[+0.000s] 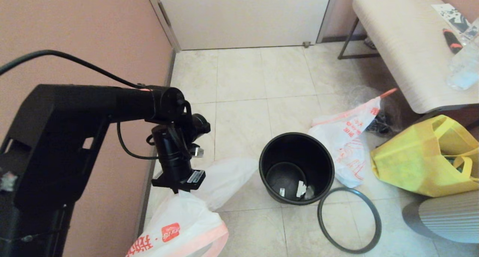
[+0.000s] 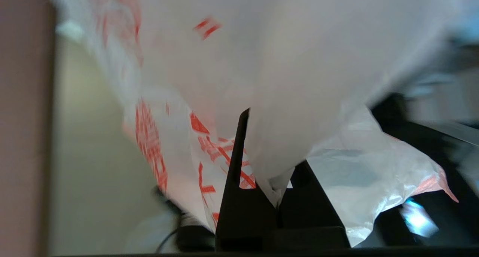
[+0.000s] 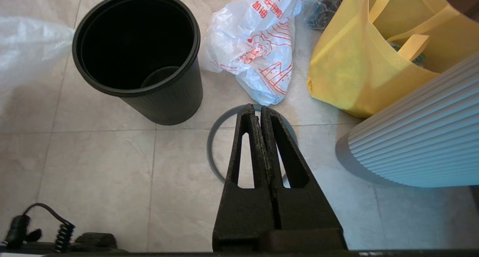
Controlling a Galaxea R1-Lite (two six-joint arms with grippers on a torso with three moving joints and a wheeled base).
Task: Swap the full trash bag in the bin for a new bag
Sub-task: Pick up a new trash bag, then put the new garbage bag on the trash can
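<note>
The bin (image 1: 296, 168) is standing upright on the tile floor (image 1: 239, 81), and everything else is placed from it. It is open at the top, with a few small white scraps lying at its bottom. No bag is lining it.

The dark grey hoop (image 1: 349, 220) is lying flat on the floor just beside the bin, on the side nearer the robot and toward its right. It is off the bin.

The full trash bag (image 1: 346, 139) is slumping on the floor right against the bin's right side, with its orange tail pointing away toward the surface (image 1: 404, 43). A yellow tote (image 1: 423, 161) is sitting farther right of the bin, past that bag.

The left pincer (image 2: 277, 197) is hanging to the left of the bin and is clenched on the new bag (image 1: 187, 219). The thin white plastic is pinched between its fingers, and the bag is drooping down from it, spreading toward the bin's left side.

The right pincer (image 3: 260, 111) is held up in the air on the side nearer the robot, away from the hoop and the bin. Its fingers are pressed together and it is grasping nothing.
</note>
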